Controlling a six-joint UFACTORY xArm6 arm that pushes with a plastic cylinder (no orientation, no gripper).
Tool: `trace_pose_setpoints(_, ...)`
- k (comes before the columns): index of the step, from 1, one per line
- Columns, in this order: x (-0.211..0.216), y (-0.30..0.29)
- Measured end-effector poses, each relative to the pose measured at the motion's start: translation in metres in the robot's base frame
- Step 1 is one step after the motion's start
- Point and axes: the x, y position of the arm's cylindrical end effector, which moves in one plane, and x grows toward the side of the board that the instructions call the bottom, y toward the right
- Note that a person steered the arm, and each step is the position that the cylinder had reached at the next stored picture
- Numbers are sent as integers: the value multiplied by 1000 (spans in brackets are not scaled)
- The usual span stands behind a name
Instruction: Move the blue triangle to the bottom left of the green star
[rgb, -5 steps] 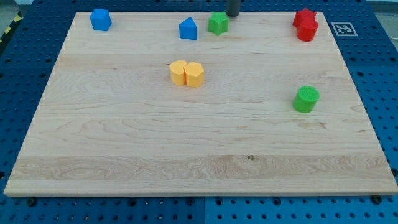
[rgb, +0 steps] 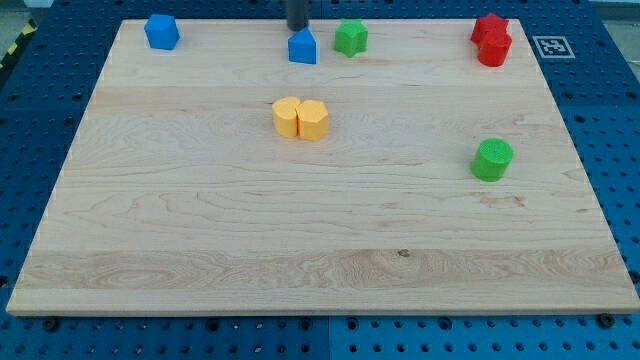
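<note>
My tip (rgb: 298, 28): the bottom end of a dark rod at the view's top; it holds nothing; it sits just above the blue triangle, right by it
Blue triangle (rgb: 303, 46): near the top edge of the board (rgb: 320, 230); just left of the green star
Green star (rgb: 350, 38): close beside the blue triangle, not touching it
Other blocks: a blue block (rgb: 161, 31) in the top left corner; two yellow blocks (rgb: 300, 118) touching, below the triangle; two red blocks (rgb: 492, 39) at the top right; a green round block (rgb: 492, 160) on the right

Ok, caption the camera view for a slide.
My tip sits just above the blue triangle, with the green star to its right.
</note>
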Motion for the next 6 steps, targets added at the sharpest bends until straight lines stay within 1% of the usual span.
trace_pose_setpoints(1, 21, -5)
trace_pose_setpoints(2, 25, 19)
trace_pose_setpoints(3, 39, 34)
trace_pose_setpoints(5, 68, 34)
trace_pose_setpoints(6, 69, 34)
